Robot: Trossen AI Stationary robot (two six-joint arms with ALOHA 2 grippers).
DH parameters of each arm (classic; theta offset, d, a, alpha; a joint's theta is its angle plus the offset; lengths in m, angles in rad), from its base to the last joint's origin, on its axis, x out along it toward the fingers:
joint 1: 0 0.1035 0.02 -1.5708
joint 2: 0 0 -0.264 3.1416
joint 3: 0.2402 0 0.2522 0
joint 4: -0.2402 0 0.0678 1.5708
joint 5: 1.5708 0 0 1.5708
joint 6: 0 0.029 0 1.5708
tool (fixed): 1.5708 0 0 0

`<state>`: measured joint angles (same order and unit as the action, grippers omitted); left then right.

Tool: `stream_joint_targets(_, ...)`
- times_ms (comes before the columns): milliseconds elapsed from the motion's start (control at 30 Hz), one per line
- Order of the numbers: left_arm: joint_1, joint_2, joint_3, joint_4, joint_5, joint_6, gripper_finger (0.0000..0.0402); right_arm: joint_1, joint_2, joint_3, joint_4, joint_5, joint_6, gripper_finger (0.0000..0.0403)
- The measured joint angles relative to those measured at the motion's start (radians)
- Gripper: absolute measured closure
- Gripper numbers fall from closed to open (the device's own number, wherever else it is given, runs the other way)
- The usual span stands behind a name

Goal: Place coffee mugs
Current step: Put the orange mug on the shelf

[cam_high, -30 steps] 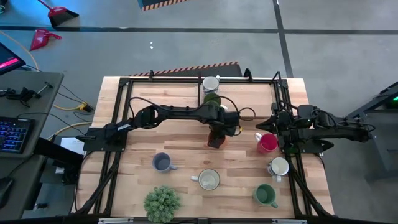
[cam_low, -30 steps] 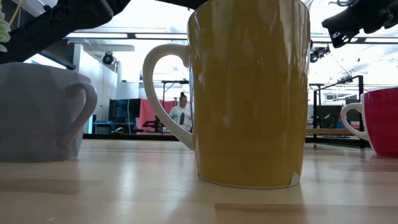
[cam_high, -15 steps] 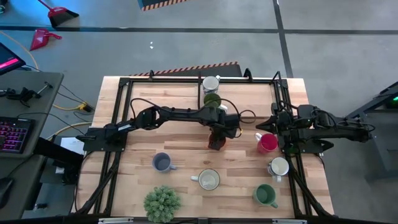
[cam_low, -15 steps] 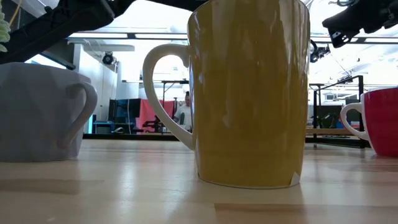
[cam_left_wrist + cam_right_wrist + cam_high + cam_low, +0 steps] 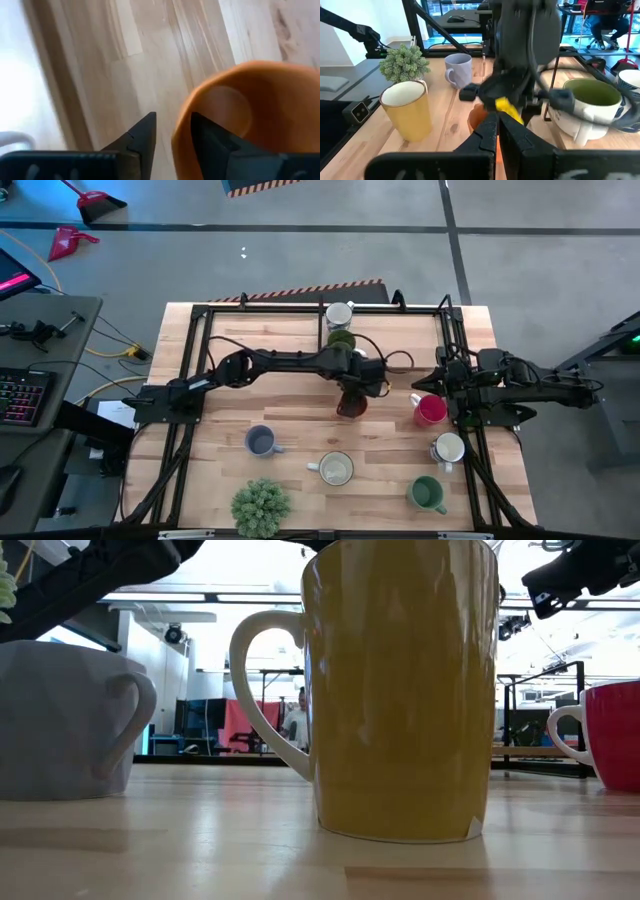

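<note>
An orange mug (image 5: 351,406) stands on the table's middle, below my left gripper (image 5: 350,392). That gripper is open, and its fingers straddle the mug's wall (image 5: 181,131). My right gripper (image 5: 497,134) is shut with nothing in it, at the table's right beside a magenta mug (image 5: 431,411). Other mugs stand about: blue-grey (image 5: 260,442), cream-yellow (image 5: 335,470), white (image 5: 448,448), green (image 5: 426,494), olive (image 5: 341,340) and another white one (image 5: 338,313) at the far edge. My left gripper is letting go of the orange mug from above, one finger (image 5: 212,142) inside the cup and one (image 5: 144,135) outside its wall. A gap shows between the outer finger and the wall. Whether the inner finger touches the rim (image 5: 186,125), I cannot tell.
A bushy potted plant (image 5: 260,506) stands at the near edge, left of centre. In the low view the yellow mug (image 5: 400,690) fills the middle, with the blue-grey mug (image 5: 65,720) to its left and the magenta mug (image 5: 612,735) to its right. Black frame rails (image 5: 196,350) run along the table's sides.
</note>
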<state>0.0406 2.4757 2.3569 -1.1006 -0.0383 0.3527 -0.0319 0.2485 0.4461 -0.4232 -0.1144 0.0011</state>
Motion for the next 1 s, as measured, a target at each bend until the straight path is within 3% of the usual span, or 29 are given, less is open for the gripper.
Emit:
stream_joint_targets(333,0.000,-0.124,-0.002,-0.012,0.012,0.022,0.0264,0.000,0.000,0.000,-0.006,-0.016,0.000,0.0403)
stream_joint_targets(500,0.035,-0.234,-0.001,-0.045,0.208,0.050,0.0263,0.000,0.000,0.000,-0.003,-0.050,-0.001,0.0403)
stream_joint_targets(767,0.103,-0.451,0.000,-0.292,0.288,-0.003,0.0263,0.000,0.013,0.000,0.009,-0.056,0.002,0.0403)
stream_joint_targets(1000,0.133,-0.576,-0.002,-0.434,0.319,-0.040,0.0263,0.000,0.208,0.000,0.107,-0.054,0.022,0.0381)
